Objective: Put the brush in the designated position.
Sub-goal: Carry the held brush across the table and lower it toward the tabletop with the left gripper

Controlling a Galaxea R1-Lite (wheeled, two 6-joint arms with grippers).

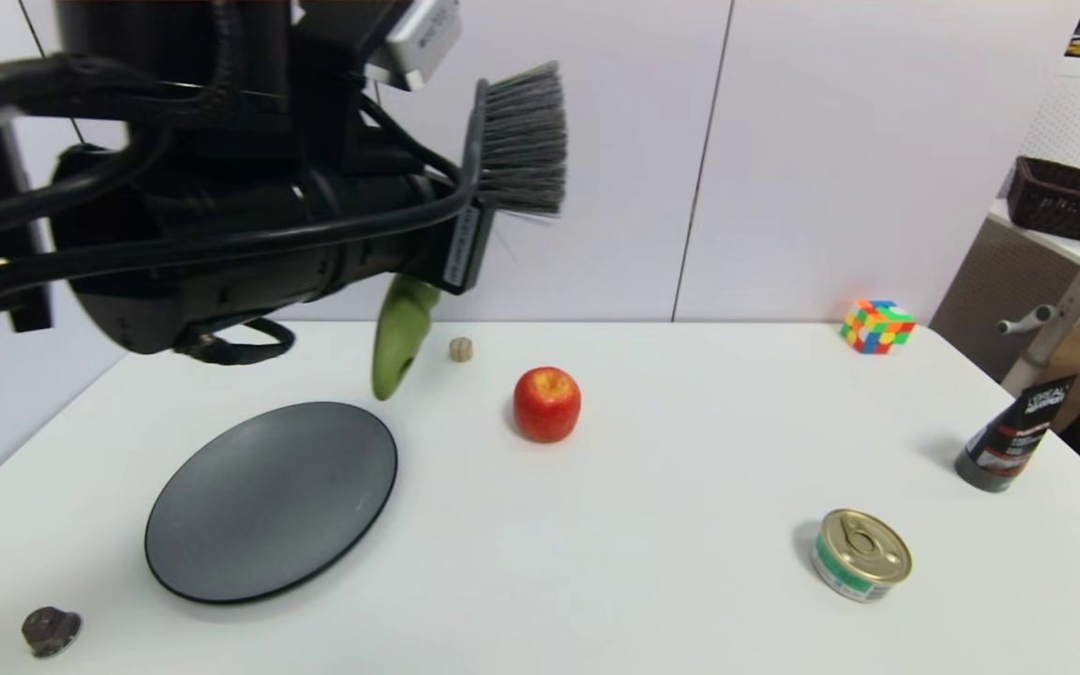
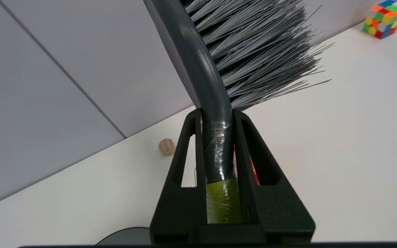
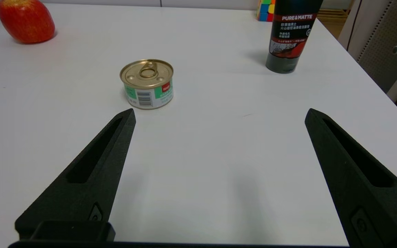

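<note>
Head-view coverage: the brush point(image 1: 502, 150) is held aloft above the white table point(image 1: 652, 487) by the left gripper point(image 1: 467, 246), bristles uppermost, its olive-green handle hanging above the far rim of the dark plate point(image 1: 270, 501), left of the apple point(image 1: 547, 404).

Left wrist view: both fingers point(image 2: 253, 162) are seen clamped on the neck where the grey head meets the green handle; a wooden bead point(image 2: 166, 147) lies beyond.

Right wrist view: the right gripper point(image 3: 219, 115) is shown spread wide above the table near a can point(image 3: 147, 83) and black tube point(image 3: 291, 34).
</note>
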